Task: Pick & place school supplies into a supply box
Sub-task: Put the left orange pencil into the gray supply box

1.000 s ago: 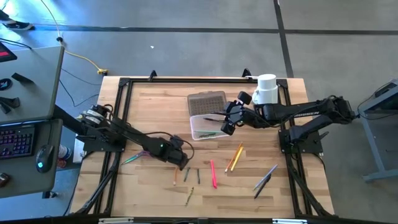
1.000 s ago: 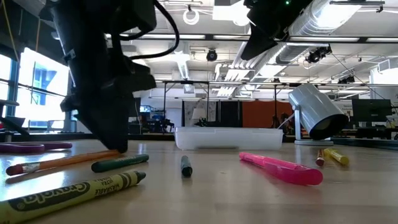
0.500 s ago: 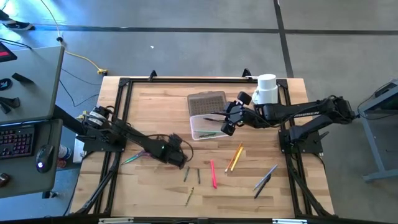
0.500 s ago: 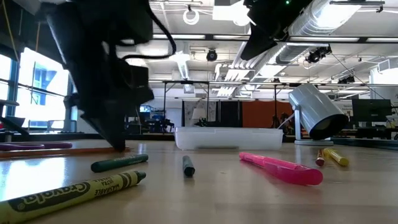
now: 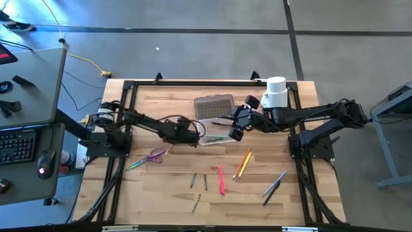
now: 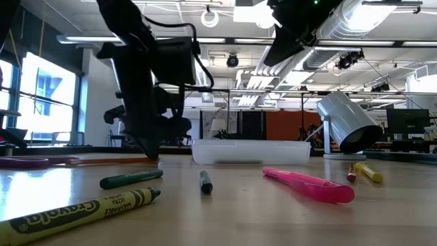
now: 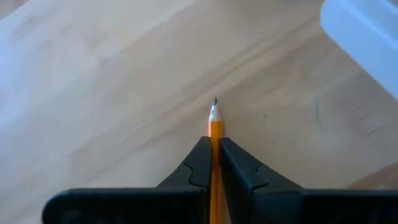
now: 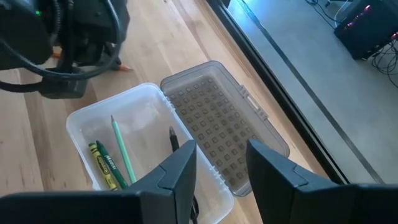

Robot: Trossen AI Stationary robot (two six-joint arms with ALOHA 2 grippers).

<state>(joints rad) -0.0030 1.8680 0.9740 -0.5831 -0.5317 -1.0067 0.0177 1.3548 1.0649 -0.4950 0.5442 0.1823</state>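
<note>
The left gripper (image 7: pixel 213 163) pinches an orange pencil (image 7: pixel 215 127) – its tip sticks out past the fingers. The clear supply box (image 5: pixel 212 131) sits at its 3 o'clock in the high view, where the right gripper (image 8: pixel 217 163) hangs spread apart.

Two dark jointed arms with black cables, fingers (image 7: pixel 239 180) seemingly matte black

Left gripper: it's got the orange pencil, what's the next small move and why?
Probably carry it on over the supply box and let go. The left gripper is shut on the orange pencil, just beside the open tray, whose corner shows in the left wrist view; the right gripper hovers open over it.
</note>
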